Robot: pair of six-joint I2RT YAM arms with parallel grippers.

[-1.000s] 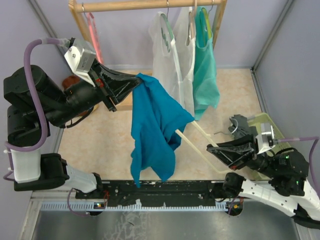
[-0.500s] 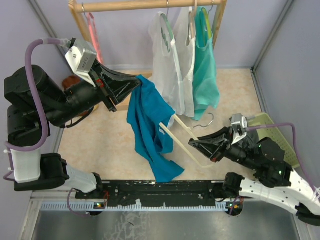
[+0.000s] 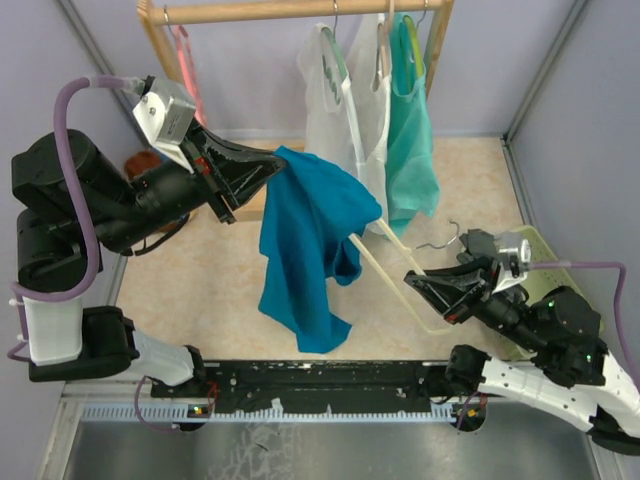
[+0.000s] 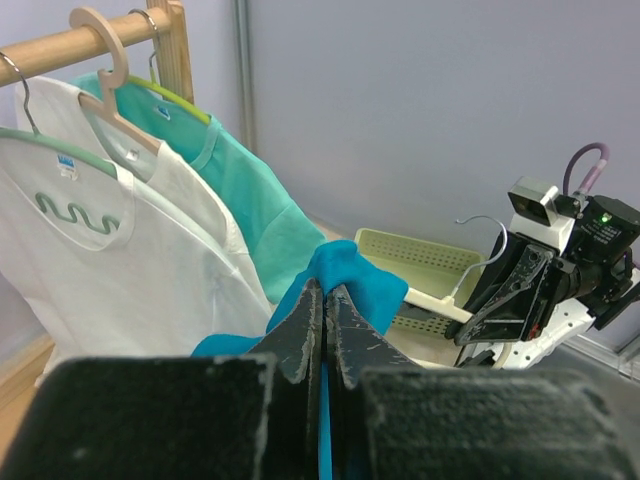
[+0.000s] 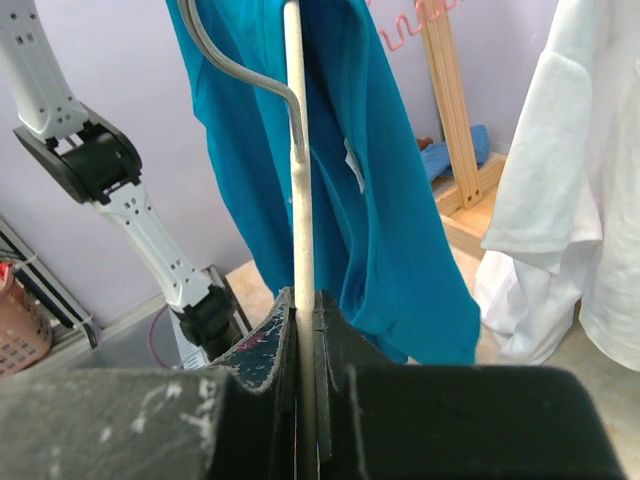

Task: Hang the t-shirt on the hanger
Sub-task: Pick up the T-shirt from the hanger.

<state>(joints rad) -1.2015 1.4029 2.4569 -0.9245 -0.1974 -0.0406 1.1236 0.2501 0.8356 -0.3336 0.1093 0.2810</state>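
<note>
Top view: the left gripper is clamped on the t-shirt, which hangs free above the table, over its middle and nearer the left edge. The right gripper is closed on the hanger, whose far end meets the cloth.

Left wrist view: the jaws are pressed together on 1 blue fold.

Right wrist view: the hanger's rod stands between the closed jaws, in front of the shirt and beside its white label. The tip should probably enter at the collar near that label, not through a sleeve, with the cloth held high.

Hung tops crowding rail (t-shirt dangling centre); bare floor left
</note>
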